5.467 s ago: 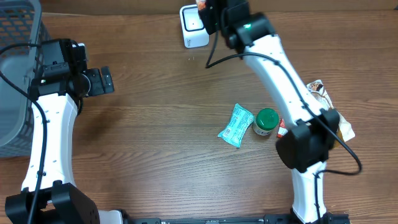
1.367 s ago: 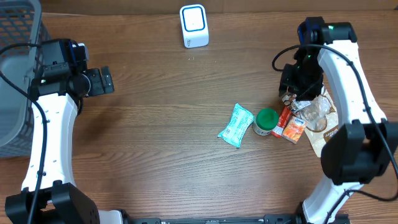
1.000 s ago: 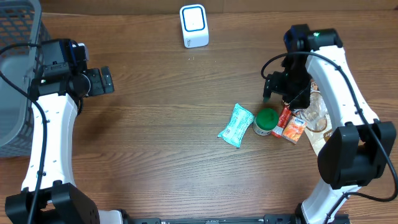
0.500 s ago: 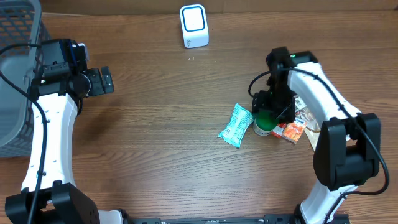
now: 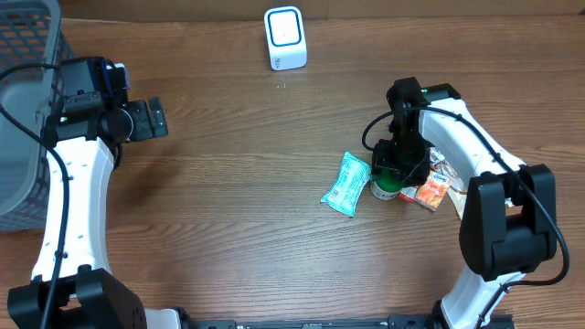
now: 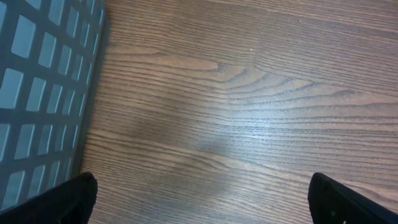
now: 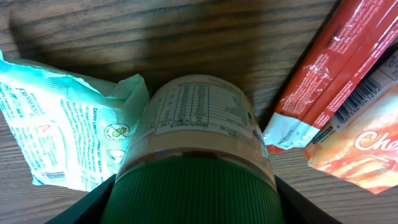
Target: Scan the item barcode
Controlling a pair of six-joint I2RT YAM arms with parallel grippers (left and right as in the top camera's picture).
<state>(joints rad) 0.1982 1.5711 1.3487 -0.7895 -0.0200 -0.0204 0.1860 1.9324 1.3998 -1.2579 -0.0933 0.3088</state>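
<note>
Right claw (image 7: 196,202): astride the green-lidded jar (image 7: 199,118); clamped.
Left claw (image 6: 205,199): jaws apart, bench (image 6: 249,93) beneath.

Small round plastic jar (image 7: 198,146): ribbed dark green lid (image 7: 196,193), white label (image 7: 199,112) with fine black print. Left of the jar, a pale mint crinkled plastic pouch (image 7: 62,134); right, glossy red-and-orange plastic wrappers (image 7: 326,106).

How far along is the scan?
Done: the right gripper sits over the jar, fingers flanking its green lid. In hand: the grasp; the jar is clamped. To do: lift the jar, carry it to the scanner and scan it. The left gripper is open, idle.
</note>
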